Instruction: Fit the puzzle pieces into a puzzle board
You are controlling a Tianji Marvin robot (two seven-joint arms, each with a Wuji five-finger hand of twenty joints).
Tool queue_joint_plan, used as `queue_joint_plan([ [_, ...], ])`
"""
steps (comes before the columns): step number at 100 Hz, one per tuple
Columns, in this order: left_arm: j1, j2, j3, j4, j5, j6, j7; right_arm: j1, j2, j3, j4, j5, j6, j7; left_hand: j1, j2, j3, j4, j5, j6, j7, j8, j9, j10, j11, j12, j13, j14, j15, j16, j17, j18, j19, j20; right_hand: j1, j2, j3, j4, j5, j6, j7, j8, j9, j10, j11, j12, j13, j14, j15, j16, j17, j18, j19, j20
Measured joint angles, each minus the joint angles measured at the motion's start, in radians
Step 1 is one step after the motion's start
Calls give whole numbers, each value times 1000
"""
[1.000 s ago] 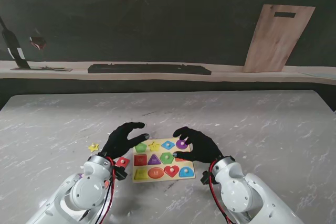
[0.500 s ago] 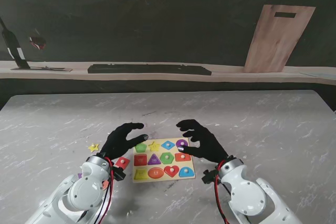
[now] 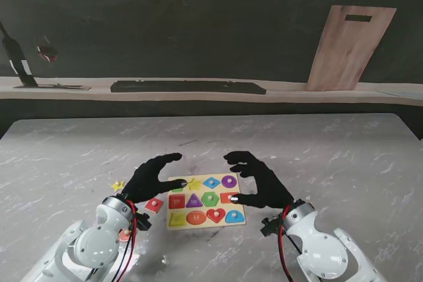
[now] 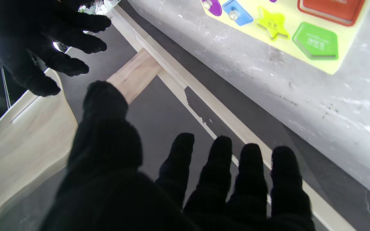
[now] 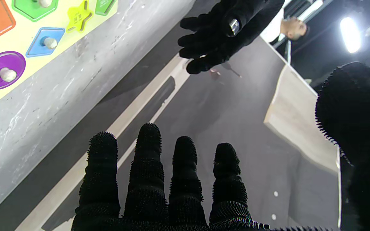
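— Two hands over one marble table [image 3: 344,163]: what lies between them?
— A yellow puzzle board [image 3: 205,201], flat, near me.
— Do they hold anything?
— No. The left hand [image 3: 151,177] and right hand [image 3: 259,181] both hover with fingers spread, empty.
— Loose pieces?
— A red piece [image 3: 154,205] and a yellow star [image 3: 117,186] lie left of the board.

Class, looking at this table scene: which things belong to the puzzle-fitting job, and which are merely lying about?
Job: puzzle board; loose yellow star piece; loose red piece; left hand; right hand.
Lying about: wooden cutting board; dark tray on the shelf.
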Motion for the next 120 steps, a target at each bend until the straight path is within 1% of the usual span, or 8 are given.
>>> queue_joint_plan([
  [15, 74, 1, -61, -80, 106, -3, 30, -12, -1, 0, -14, -29, -11, -35, 10, -14, 19, 0, 2, 0, 14, 0, 0, -1, 0, 0, 43, -1, 0, 3, 18, 0, 16, 48, 0, 22, -9, 0, 11, 1, 3, 0, 42, -1, 12, 0, 20, -1, 0, 0, 13, -1, 0, 11],
  [24, 125, 4, -111, -134, 200, 24, 32, -16, -2, 1, -18, -41, -11, -54, -75, -75, 321, 0, 3, 23, 25, 0, 13, -1, 3, 9, 52, -1, 13, 28, 31, 0, 58, 88, 0, 33, -12, 0, 31, 1, 14, 0, 53, -2, 15, 1, 37, -2, 10, 4, 23, -1, 3, 15],
  [34, 168, 16, -166, -180, 296, 64, -11, -19, -5, 2, -21, -50, -7, -68, -84, -77, 381, 0, 3, 36, 37, 0, 35, -1, 26, 32, 73, -1, 39, 42, 42, 0, 104, 105, 0, 34, -14, 0, 43, 1, 15, 7, 53, -2, 15, 1, 37, -11, 20, 13, 25, -1, 12, 25],
  [46, 202, 42, -224, -213, 408, 77, -119, -20, -6, 4, -25, -61, 3, -74, -84, -76, 364, 0, 46, 37, 92, 24, 92, -2, 67, 74, 101, -2, 80, 71, 60, 0, 172, 124, 0, 46, -21, 0, 58, 2, 15, 8, 75, -3, 23, 2, 38, -11, 25, 15, 29, -1, 20, 27],
  [57, 215, 63, -247, -221, 481, 101, -175, -18, -6, 2, -26, -68, 14, -74, -1, 20, 81, 0, 89, 37, 141, 63, 149, -3, 100, 115, 124, -2, 128, 101, 79, 0, 250, 125, 0, 58, -28, 0, 59, 2, 20, 8, 96, -3, 22, 2, 38, -11, 25, 17, 31, -1, 22, 37],
  [62, 216, 69, -256, -222, 507, 108, -204, -15, -6, -2, -26, -70, 20, -73, 10, 42, 30, 0, 109, 37, 167, 77, 171, -3, 118, 126, 155, -2, 145, 114, 89, 0, 280, 132, 0, 66, -29, 0, 59, 2, 21, 8, 103, -3, 22, 2, 39, -11, 26, 18, 34, -1, 23, 38],
  [86, 212, 96, -288, -228, 624, 136, -426, 2, -6, -18, -22, -80, 40, -70, 21, 78, 23, 0, 118, 30, 329, 195, 234, -25, 212, 217, 204, -2, 243, 152, 122, 0, 380, 140, 0, 85, -50, 0, 71, 2, 30, 19, 111, -3, 23, 2, 59, -12, 36, 26, 37, -1, 32, 49],
  [120, 230, 111, -312, -234, 749, 173, -533, 12, -6, -27, -18, -78, 56, -57, 21, 100, 23, 0, 136, 26, 381, 220, 267, -29, 245, 243, 224, -2, 278, 174, 136, -1, 405, 151, 1, 120, -85, 0, 91, 2, 39, 21, 115, -4, 23, 5, 60, -12, 39, 29, 39, 0, 42, 69],
])
